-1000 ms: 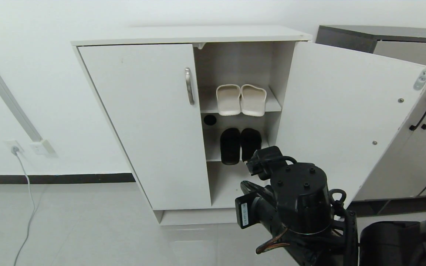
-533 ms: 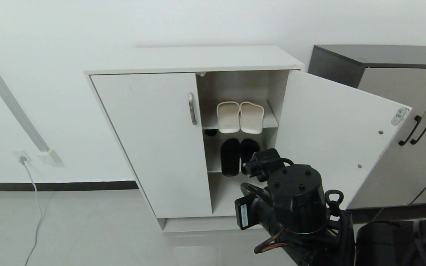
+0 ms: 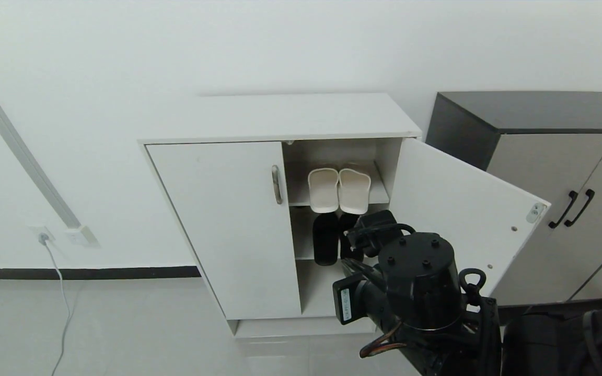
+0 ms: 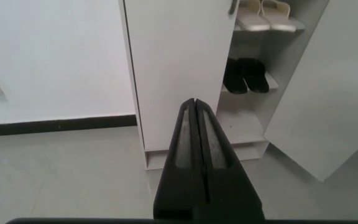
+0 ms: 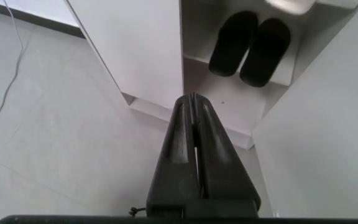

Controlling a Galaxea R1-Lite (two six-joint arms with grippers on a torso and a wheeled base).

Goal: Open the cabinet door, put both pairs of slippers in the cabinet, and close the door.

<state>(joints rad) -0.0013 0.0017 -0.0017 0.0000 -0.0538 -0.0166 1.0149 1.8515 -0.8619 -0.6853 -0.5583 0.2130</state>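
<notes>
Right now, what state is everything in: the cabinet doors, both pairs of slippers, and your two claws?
Right cabinet door: swung open.
Left cabinet door: shut.
White slippers: side by side on the upper shelf.
Black slippers: side by side on the shelf below.
Left claw: shut, empty.
Right claw: shut, empty.
Grey cabinet doors: shut.
Plug: in the wall socket.

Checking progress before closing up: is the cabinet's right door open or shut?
Open. The right door stands swung outward, exposing white slippers and black slippers inside.
</notes>
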